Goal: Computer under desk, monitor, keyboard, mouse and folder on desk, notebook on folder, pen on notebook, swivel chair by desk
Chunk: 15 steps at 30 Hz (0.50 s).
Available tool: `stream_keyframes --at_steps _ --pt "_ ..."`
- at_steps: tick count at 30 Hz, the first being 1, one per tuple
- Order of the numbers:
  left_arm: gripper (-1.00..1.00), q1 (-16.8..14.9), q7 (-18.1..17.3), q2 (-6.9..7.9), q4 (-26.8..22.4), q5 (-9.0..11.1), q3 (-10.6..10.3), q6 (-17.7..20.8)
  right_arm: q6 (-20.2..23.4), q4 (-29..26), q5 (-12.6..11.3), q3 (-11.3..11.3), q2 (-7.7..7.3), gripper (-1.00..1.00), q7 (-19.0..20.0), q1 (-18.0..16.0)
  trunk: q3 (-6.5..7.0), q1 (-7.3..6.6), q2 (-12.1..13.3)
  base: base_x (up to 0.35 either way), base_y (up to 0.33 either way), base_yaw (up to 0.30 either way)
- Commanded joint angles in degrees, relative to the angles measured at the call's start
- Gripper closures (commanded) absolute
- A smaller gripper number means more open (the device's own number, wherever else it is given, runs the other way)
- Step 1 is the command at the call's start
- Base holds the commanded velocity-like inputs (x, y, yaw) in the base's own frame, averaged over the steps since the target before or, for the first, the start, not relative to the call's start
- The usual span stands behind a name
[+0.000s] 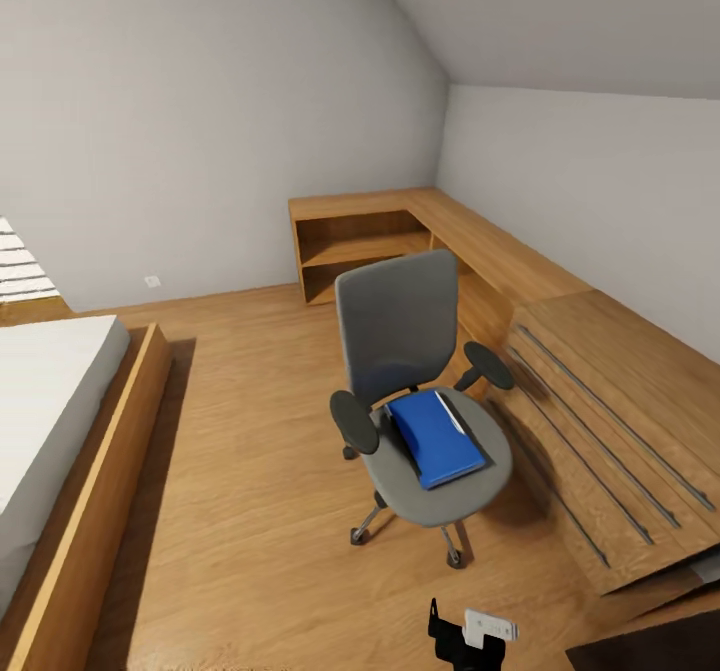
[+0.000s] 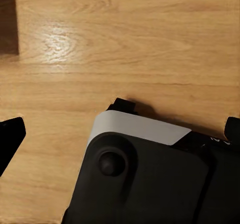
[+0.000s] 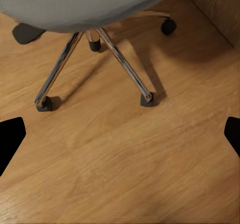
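Note:
The swivel chair (image 1: 400, 326), grey with black armrests, stands on the wood floor mid-room, beside the light-wood dresser. The bright blue folder (image 1: 435, 438) lies flat on its seat, white edge towards the dresser. In the right wrist view my right gripper (image 3: 120, 136) hangs open over bare floor, just short of the chair's silver legs (image 3: 122, 61) and castors, under the grey seat (image 3: 75, 3). In the left wrist view my left gripper (image 2: 120, 134) is open above my own dark base (image 2: 145, 184). The desk, computer, monitor, keyboard, mouse, notebook and pen are out of view.
A light-wood dresser (image 1: 610, 421) with long bar handles runs along the right wall, joining a corner shelf unit (image 1: 360, 236). A bed (image 1: 60, 421) in a wood frame lies at the left. Open floor (image 1: 260, 411) lies between bed and chair.

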Motion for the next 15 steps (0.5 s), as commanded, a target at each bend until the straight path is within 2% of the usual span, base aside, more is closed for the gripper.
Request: stream_keyframes --at_steps 1,11,15 --pt "-1.0 -0.11 0.27 0.03 -0.19 0.2 -0.47 0.34 -0.06 0.07 0.05 0.46 0.03 -1.0 -0.51 -0.04 -0.03 0.0 -0.04 0.0 -0.261 0.261" --pt "-1.0 -0.12 0.24 0.05 -0.11 0.2 -0.47 1.48 -0.06 0.05 0.05 0.51 0.02 -1.0 -0.51 -0.02 0.19 0.0 -0.04 0.0 -0.29 0.262" --pt "-1.0 -0.13 0.28 0.1 -0.11 0.2 -0.41 1.43 -0.06 0.04 0.05 0.47 0.0 -1.0 -0.47 -0.02 0.28 0.0 -0.04 0.0 -0.102 0.258"
